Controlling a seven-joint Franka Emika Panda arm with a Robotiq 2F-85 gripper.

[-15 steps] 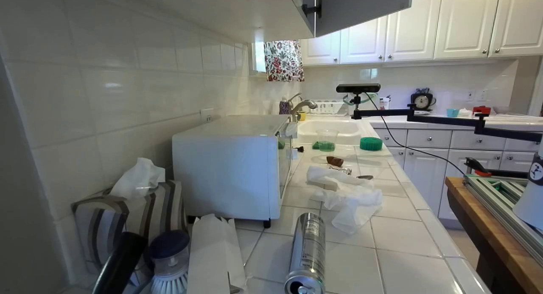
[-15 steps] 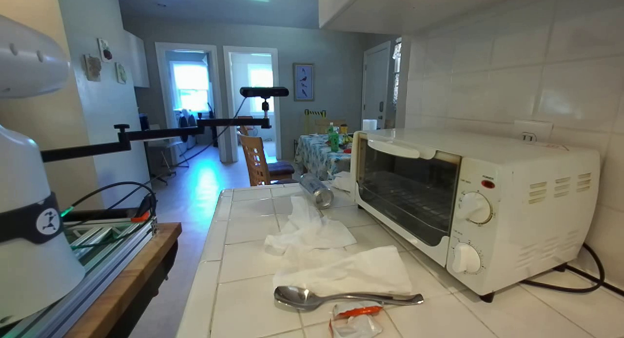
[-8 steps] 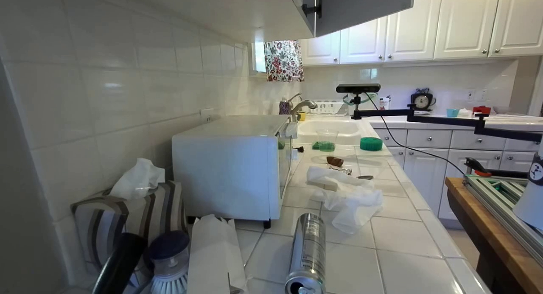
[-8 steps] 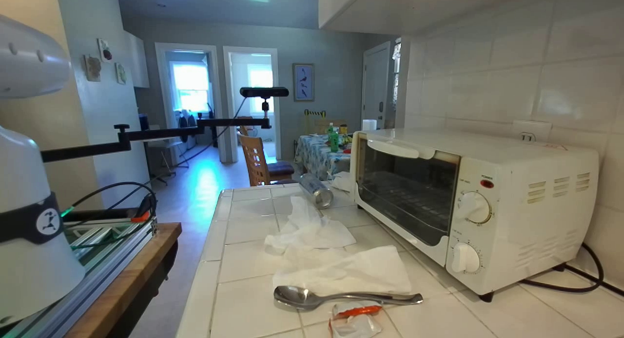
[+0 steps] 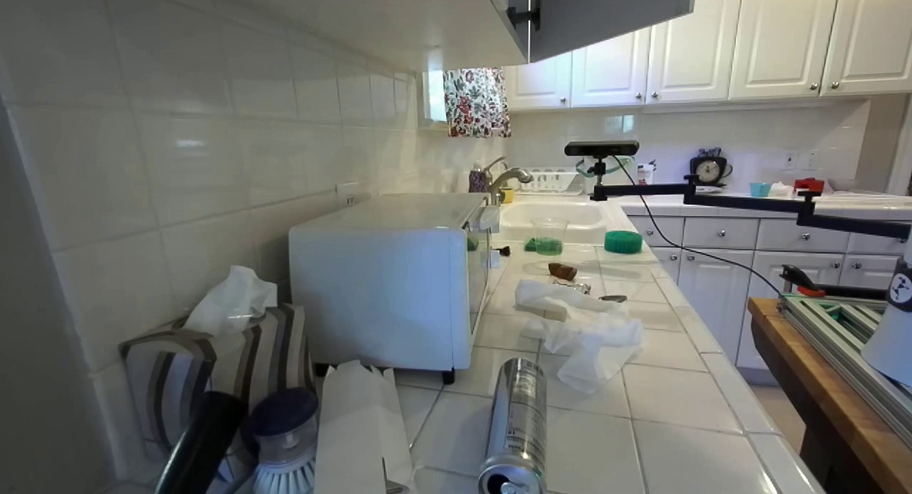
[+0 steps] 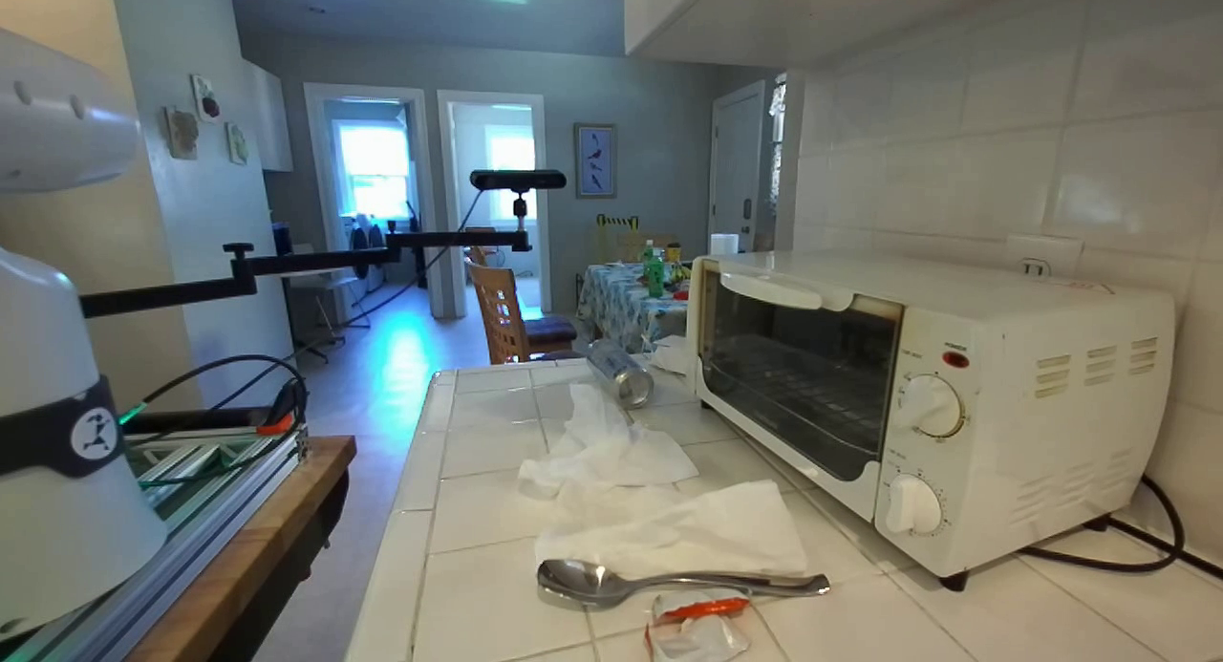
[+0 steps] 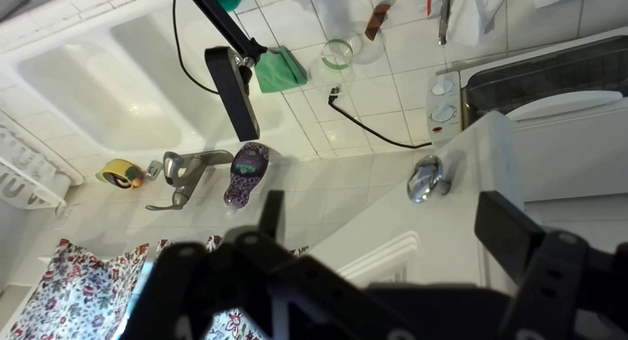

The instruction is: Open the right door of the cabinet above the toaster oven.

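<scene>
In an exterior view the right door [image 5: 613, 16], grey in shade, stands swung out at an angle from the cabinet [image 5: 399, 16]. Its upper part is cut off by the frame. The wrist view shows the white door face [image 7: 446, 222] close up, with a shiny round knob [image 7: 425, 178] near its corner. My gripper [image 7: 382, 197] is open wide there, one finger on each side of the knob in the picture. The knob lies slightly beyond the fingertips, and neither finger touches it. Below the cabinet sits the white toaster oven [image 6: 936, 385]. Both exterior views leave the gripper out.
A black camera [image 5: 602, 149] on a jointed bar reaches over the counter, also seen in the wrist view. On the tiled counter lie a can [image 5: 514, 423], crumpled paper [image 5: 584, 330] and a spoon [image 6: 669, 582]. The arm's white base [image 6: 57, 452] stands on a wooden-edged bench.
A small dark piece at the door's outer end, visible in an exterior view before, is now gone from there. The door's free edge has moved outward very slightly.
</scene>
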